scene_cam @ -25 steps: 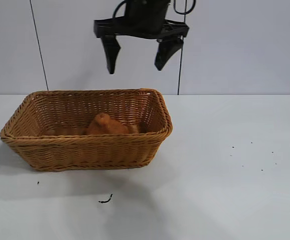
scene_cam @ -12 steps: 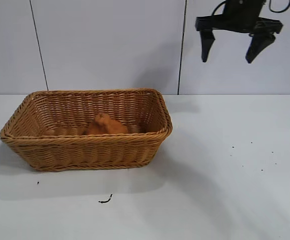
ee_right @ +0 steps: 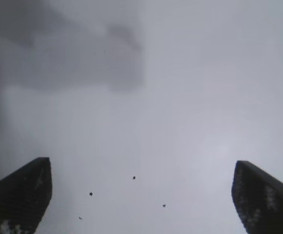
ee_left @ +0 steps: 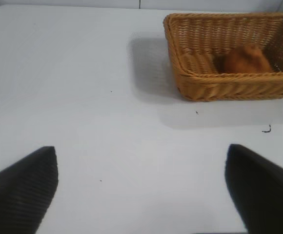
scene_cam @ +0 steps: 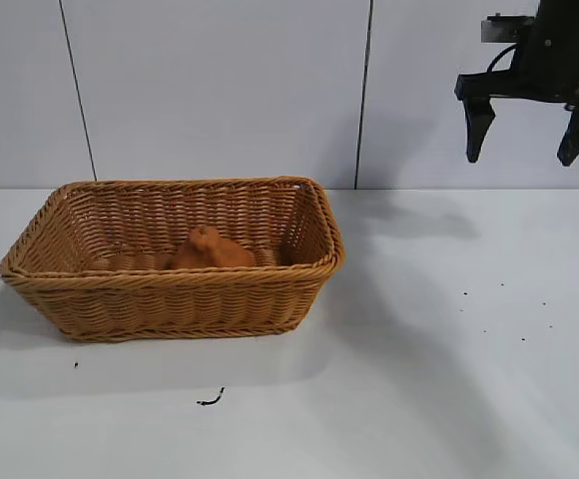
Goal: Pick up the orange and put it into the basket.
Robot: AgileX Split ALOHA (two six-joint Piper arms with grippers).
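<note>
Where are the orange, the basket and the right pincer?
orange (scene_cam: 210,249): exterior view, on its visible upper body inside the basket.
basket (scene_cam: 175,280): exterior view, on the near braided rim.
right pincer (scene_cam: 529,130): exterior view, midway between its open fingertips, high above the table.

Bright, even light; soft shadows beside the basket (scene_cam: 170,299).

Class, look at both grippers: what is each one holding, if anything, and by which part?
Nothing. The right gripper hangs open above the table, the left gripper is open too, and the orange lies in the basket.
</note>
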